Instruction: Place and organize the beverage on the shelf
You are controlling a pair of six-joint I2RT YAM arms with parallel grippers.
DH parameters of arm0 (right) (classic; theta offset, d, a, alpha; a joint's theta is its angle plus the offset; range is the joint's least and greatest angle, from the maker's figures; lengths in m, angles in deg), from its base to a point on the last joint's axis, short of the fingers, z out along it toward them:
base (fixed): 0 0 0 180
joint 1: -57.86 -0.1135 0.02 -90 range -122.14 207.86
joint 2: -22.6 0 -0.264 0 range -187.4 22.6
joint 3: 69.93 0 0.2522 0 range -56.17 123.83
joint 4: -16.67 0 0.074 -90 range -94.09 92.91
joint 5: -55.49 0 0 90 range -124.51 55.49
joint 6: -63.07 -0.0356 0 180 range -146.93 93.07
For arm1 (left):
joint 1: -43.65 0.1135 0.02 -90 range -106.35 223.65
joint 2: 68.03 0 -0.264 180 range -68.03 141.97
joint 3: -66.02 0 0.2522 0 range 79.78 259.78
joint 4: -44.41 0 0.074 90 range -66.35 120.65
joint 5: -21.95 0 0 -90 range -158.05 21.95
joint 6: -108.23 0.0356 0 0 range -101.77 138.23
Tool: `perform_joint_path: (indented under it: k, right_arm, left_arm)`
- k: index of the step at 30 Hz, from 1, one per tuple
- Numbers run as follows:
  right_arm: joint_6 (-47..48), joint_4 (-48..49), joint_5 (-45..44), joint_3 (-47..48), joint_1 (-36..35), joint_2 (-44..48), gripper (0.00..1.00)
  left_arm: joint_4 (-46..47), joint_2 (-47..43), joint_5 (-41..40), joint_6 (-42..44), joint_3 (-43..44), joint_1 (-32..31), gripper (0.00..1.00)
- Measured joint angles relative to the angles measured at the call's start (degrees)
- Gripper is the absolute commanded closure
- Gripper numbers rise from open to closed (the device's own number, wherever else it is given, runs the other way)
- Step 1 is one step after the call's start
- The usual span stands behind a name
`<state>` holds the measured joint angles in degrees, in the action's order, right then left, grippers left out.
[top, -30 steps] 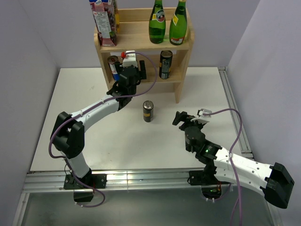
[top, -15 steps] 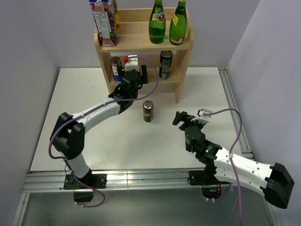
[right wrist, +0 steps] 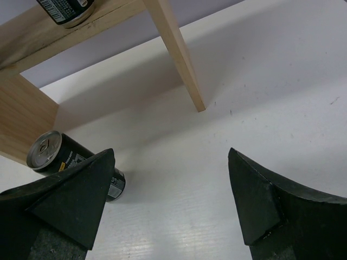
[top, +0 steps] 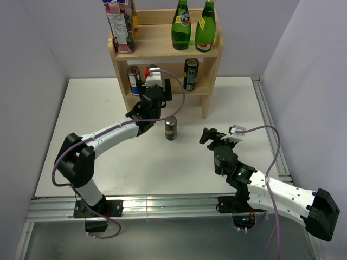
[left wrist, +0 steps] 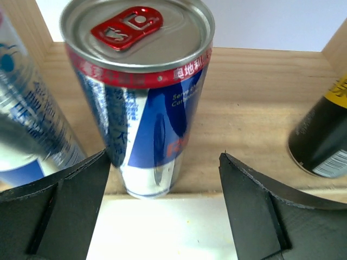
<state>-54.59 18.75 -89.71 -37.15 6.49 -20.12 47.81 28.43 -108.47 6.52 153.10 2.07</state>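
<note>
The light wood shelf (top: 212,60) stands at the far side of the table. In the left wrist view a blue and silver can with a red tab (left wrist: 142,92) stands upright at the front edge of the lower tier (left wrist: 249,103). My left gripper (left wrist: 164,173) is open just in front of it, one finger on each side, gripping nothing. My wrist hides that can in the top view, where the left gripper (top: 156,96) shows. A black can (top: 171,128) stands on the table. My right gripper (top: 208,134) is open and empty to its right.
The lower tier also holds a blue-silver can (left wrist: 24,119) at the left and a black and yellow can (left wrist: 322,138) at the right. The top tier holds a juice carton (top: 120,24) and two green bottles (top: 181,26). The shelf's leg (right wrist: 179,59) stands ahead of my right gripper.
My left gripper has drawn back from the shelf toward me and a little to the right. The right arm and the black can on the table have not moved.
</note>
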Motion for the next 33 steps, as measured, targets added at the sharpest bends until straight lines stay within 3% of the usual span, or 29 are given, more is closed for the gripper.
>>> perform_joint_path:
  k: [13, 21, 25, 33]
  right_arm:
    - [-0.2, 0.0, 0.2, -0.5, 0.0, 0.0, 0.08]
    - [0.1, 0.8, 1.2, -0.5, 0.0, -0.5, 0.08]
    - [2.9, 5.9, 7.6, -1.5, 0.0, -1.9, 0.00]
    - [7.1, 12.4, 21.5, -0.9, 0.0, -12.0, 0.00]
  left_arm:
    - [0.1, -2.3, -1.6, -0.4, -2.4, -0.9, 0.13]
    - [-1.5, -7.2, -3.6, -3.3, -8.2, -2.5, 0.14]
    - [-2.5, -11.2, -4.6, -5.5, -12.9, -5.1, 0.15]
    - [-7.3, -20.7, -5.4, -12.0, -22.3, -11.8, 0.15]
